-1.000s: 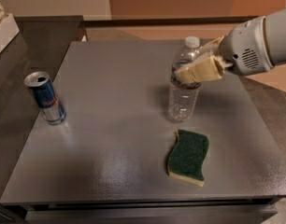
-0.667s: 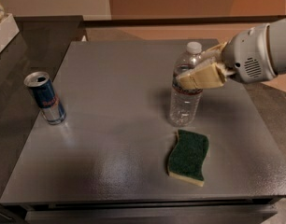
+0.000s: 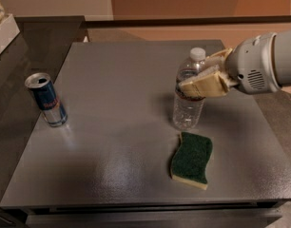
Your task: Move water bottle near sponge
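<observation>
The small clear ribbed plastic water bottle (image 3: 187,110) is brought lower and nearer the green-topped wavy sponge (image 3: 192,159), being let go at its shoulder by the gripper (image 3: 192,74).

The gripper (image 3: 193,72) hangs over the right-hand middle of the grey worktop (image 3: 117,127), opening around the water bottle (image 3: 187,110). Well apart from the gripper, across the worktop near its left edge and slightly nearer the camera, 1 blue-and-silver drink can (image 3: 46,100) stands upright with its opened top showing. Farther left and behind the gripper's level, a dark counter (image 3: 45,37) adjoins the worktop, with a pale boxy object (image 3: 3,34) at its far left. A tan wall (image 3: 174,1) runs behind the gripper.
</observation>
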You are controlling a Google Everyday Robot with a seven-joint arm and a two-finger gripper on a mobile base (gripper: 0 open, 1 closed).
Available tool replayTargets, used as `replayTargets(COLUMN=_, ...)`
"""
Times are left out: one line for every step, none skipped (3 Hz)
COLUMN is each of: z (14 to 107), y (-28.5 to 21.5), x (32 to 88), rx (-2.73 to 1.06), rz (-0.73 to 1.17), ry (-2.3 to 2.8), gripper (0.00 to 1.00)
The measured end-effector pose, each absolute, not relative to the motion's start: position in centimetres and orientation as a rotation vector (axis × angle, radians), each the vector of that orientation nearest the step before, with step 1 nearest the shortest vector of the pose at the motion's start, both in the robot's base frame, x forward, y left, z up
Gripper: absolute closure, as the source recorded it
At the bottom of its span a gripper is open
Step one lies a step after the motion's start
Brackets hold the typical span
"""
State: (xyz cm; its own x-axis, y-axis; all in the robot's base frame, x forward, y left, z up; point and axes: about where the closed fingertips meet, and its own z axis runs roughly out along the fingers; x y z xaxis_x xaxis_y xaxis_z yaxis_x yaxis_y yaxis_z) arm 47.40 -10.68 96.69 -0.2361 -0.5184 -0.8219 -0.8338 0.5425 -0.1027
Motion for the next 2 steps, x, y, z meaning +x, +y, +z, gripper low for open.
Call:
replayTargets(z=96.18, y=-10.52, x=47.73, rx=-1.109, rz=0.445, ry=1.906, gripper=0.30)
replayTargets(z=95.56, y=-10.36, x=48.19, rx=-1.112, rz=0.448, ry=1.911, gripper=0.05)
